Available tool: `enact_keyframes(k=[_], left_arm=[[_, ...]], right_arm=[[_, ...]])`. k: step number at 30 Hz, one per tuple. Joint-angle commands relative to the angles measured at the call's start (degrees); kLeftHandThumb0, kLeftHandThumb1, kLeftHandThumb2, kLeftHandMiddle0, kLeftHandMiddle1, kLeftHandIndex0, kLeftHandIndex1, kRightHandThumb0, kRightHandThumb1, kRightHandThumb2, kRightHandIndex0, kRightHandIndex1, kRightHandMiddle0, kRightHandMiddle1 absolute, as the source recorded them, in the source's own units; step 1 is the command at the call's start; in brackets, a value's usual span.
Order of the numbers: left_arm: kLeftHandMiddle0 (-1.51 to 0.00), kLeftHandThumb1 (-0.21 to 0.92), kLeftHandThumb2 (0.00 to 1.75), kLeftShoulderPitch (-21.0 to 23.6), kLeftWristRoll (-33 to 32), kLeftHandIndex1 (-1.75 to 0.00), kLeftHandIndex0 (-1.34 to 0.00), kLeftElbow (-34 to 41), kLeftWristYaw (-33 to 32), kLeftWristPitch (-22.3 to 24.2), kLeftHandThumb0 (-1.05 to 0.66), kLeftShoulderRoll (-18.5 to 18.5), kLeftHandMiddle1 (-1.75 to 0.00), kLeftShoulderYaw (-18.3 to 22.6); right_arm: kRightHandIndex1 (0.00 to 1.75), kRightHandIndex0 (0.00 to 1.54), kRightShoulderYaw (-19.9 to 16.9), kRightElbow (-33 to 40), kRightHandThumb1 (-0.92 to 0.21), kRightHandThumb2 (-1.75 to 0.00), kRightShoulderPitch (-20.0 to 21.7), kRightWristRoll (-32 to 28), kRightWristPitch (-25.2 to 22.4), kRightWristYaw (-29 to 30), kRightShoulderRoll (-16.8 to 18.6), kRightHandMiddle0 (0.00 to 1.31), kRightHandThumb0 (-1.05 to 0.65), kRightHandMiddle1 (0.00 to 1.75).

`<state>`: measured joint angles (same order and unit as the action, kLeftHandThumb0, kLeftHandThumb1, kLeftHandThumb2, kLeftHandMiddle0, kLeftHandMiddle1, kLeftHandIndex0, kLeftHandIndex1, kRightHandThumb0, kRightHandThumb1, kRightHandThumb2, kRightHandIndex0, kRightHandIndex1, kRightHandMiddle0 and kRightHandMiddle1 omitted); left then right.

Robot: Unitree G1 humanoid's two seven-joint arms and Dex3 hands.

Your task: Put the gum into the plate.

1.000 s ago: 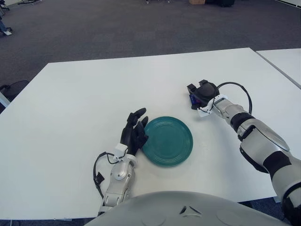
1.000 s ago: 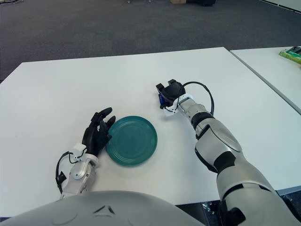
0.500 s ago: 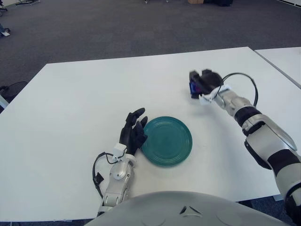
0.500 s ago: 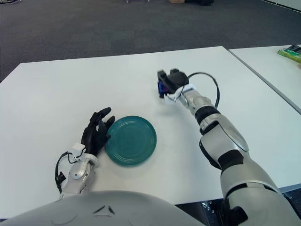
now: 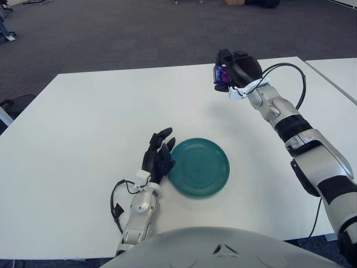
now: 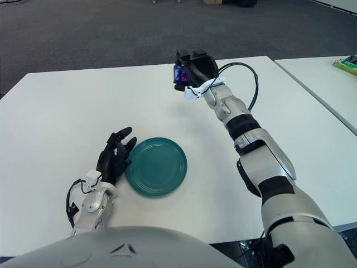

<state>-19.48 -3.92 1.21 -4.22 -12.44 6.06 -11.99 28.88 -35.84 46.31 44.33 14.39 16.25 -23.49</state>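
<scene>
Landmark: the teal plate (image 5: 198, 167) is taken as reference; it lies flat on the white table (image 5: 83, 139), near the table's front edge, and nothing is seen in it.

Right hand: the right hand (image 5: 234, 71) is raised above the table, well beyond the plate and toward its right side, at the end of an outstretched arm. Its dark fingers (image 6: 196, 62) are curled and pinched around the gum.

Gum: the gum (image 5: 220, 74) is seen as a small blue-purple packet clamped in the right hand, facing left, well apart from the plate and clear of the tabletop. Markings on it cannot be read.

Left hand: the left hand (image 5: 158, 156) is seen just beside the plate's left rim, fingers loosely spread and pointing away from the robot, nothing held. Whether the fingertips touch the rim cannot be told.

Cable: a black cable (image 5: 287, 70) is looped from the right wrist, beyond the plate and to its right.

Left eye view only: a strip of a second white table (image 5: 337, 75) is shown far right of the plate, with nothing visible on it.

Right eye view only: more of that second table is shown, and a green item (image 6: 346, 65) is recorded at its far right edge; its kind cannot be told.
</scene>
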Motion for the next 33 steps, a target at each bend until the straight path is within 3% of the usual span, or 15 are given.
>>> enact_keyframes(k=[1, 8, 19, 23, 33], left_arm=[[-0.62, 0.92, 0.93, -1.0, 0.1, -0.88, -0.32, -2.2, -0.6, 2.2, -0.84, 1.3, -0.01, 0.5], [-0.65, 0.92, 0.92, -1.1, 0.2, -0.86, -0.28, -2.4, -0.9, 1.9, -0.83, 1.7, -0.03, 0.7], [-0.69, 0.92, 0.93, -1.8, -0.6, -0.84, -0.25, -1.5, -1.7, 3.1, -0.81, 2.3, -0.04, 1.3], [-0.68, 0.92, 0.92, -1.9, -1.9, -0.86, -0.27, -1.6, -2.0, 3.5, -0.79, 3.0, -0.04, 1.9], [-0.61, 0.92, 0.89, -2.1, -3.7, -0.83, -0.20, -1.9, -0.7, 3.1, -0.79, 2.5, -0.01, 1.8]], right_arm=[[1.75, 0.68, -1.4, 8.5, -0.63, -0.91, -3.4, -0.9, -1.3, -3.2, 0.3, 0.38, -0.40, 1.75], [1.75, 0.71, -1.6, 19.4, -0.59, -0.96, -9.2, -1.3, 0.1, -8.7, -0.4, 0.41, -0.41, 1.75], [1.75, 0.81, 2.1, 33.4, -0.50, -1.08, -15.1, 3.3, 3.3, -18.1, -1.0, 0.47, -0.43, 1.75], [1.75, 0.80, 1.3, 44.0, -0.49, -1.09, -22.2, 4.7, 6.1, -19.0, -3.8, 0.48, -0.43, 1.75], [1.75, 0.74, 1.2, 46.4, -0.53, -1.05, -26.4, 5.5, 10.5, -21.0, -4.3, 0.45, -0.42, 1.75]])
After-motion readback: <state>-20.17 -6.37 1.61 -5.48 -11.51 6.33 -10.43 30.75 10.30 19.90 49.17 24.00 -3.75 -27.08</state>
